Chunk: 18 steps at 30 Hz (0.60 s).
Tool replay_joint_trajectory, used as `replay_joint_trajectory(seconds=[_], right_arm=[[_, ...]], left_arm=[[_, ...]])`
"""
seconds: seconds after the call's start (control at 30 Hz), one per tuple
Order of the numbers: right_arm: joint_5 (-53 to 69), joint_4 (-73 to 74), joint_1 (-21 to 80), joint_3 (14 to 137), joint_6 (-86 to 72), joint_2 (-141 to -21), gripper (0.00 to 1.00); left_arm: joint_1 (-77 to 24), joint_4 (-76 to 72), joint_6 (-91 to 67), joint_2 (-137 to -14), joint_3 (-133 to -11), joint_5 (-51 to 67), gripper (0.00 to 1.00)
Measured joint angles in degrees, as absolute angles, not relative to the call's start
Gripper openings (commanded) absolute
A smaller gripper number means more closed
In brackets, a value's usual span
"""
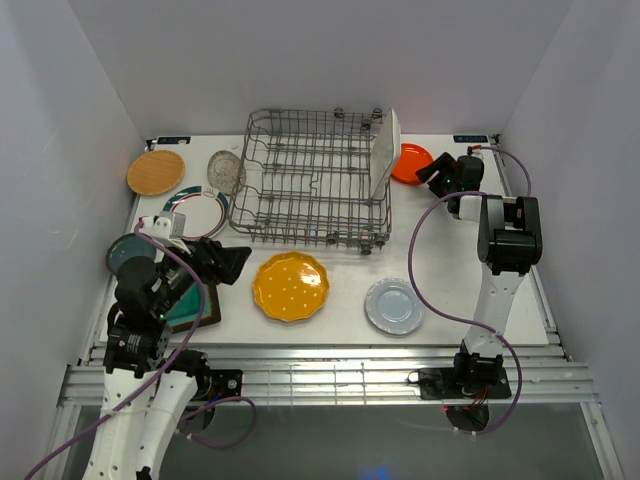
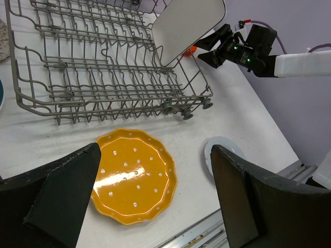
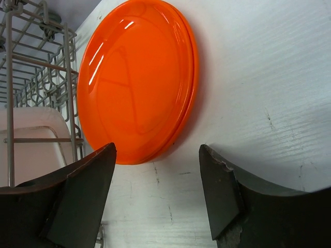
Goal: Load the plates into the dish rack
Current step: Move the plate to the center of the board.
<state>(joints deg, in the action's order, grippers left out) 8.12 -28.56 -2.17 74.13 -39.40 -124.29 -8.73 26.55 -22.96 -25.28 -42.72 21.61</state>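
Nearest to the lens, two dark fingers point(image 2: 62, 196) of the left claw point(image 2: 155, 155) are standing wide apart with nothing between them. They are hovering to the left of the yellow plate point(image 2: 135, 175), which is lying flat on the desk point(image 2: 41, 139) just in front of the rack point(image 2: 103, 62). On the other side, the right claw point(image 3: 158, 150) is also released and empty, and it is pointing at the near rim of the orange plate point(image 3: 137, 77), which is lying flat on the desk beside the right end of the rack. Only one plate is sitting in the rack: the white plate point(image 1: 383, 155) is standing on its edge at the right side. All others are waiting on the desk: the grey plate point(image 1: 394, 305) near the yellow one, the wooden plate point(image 1: 156, 172), the glass plate point(image 1: 226, 172) and the green-rimmed plate point(image 1: 197, 212) left of the rack, and the dark teal plate point(image 1: 130, 252) and the square plate point(image 1: 195, 305) partly hiding under the left arm. I am judging that the loading is only beginning and the step in hand is the reach for the orange plate. Because this plate is lying flat, the next move is probably calling for one finger going under the rim and the other coming over it, then a firm pinch before lifting, tilting the plate upright and guiding it between the tines.
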Motion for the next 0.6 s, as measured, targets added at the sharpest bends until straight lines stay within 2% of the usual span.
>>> replay_joint_trajectory(seconds=[0.37, 0.6], right_arm=[[8.1, -25.6, -2.2, 77.9, -39.9, -125.0, 0.63], [8.1, -22.6, -2.2, 80.7, -40.1, -126.8, 0.63]], left_arm=[[-8.7, 26.5, -23.0, -25.4, -42.7, 21.6, 0.98], [-8.7, 26.5, -23.0, -25.4, -42.7, 21.6, 0.98]])
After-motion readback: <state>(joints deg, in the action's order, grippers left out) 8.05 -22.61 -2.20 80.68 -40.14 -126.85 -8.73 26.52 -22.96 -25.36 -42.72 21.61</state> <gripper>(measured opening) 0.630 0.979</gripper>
